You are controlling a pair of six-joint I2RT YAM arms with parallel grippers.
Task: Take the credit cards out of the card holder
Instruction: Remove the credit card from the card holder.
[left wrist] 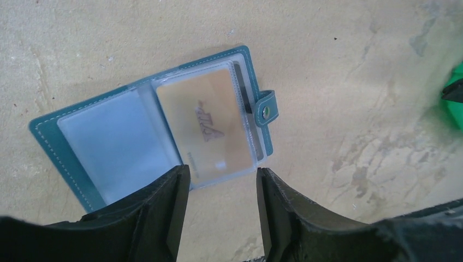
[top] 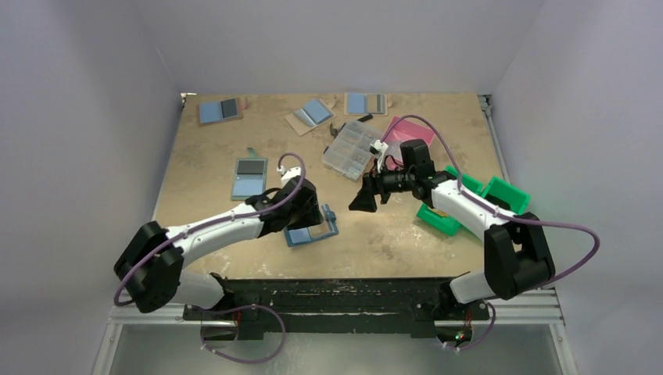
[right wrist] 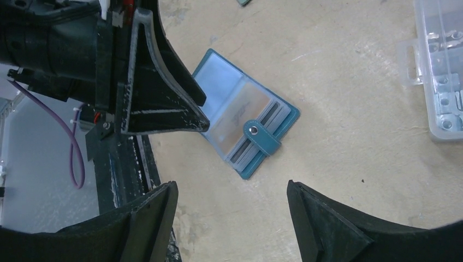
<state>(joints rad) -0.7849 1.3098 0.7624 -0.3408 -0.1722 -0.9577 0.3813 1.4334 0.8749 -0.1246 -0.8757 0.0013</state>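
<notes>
Open holder point(left wrist: 109, 136) flat on table point(left wrist: 355, 65) near front edge, tan card point(left wrist: 210, 123) in clear sleeve on snap-tab half; left gripper point(left wrist: 223, 172) low at sleeve's near edge, jaws apart, nothing clamped; right gripper point(right wrist: 232, 186) above table beside holder, jaws wide, empty

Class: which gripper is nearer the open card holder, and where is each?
Left. The left gripper sits over the card holder's edge; the right gripper hangs off to its right, apart.

Worktop point(top: 391, 234): card holder point(top: 306, 236) open at 6 o'clock, clear organiser box point(top: 352, 150) at centre, green bins point(top: 504, 195) at 4, black-panel holder point(top: 250, 176) at 9.
</notes>
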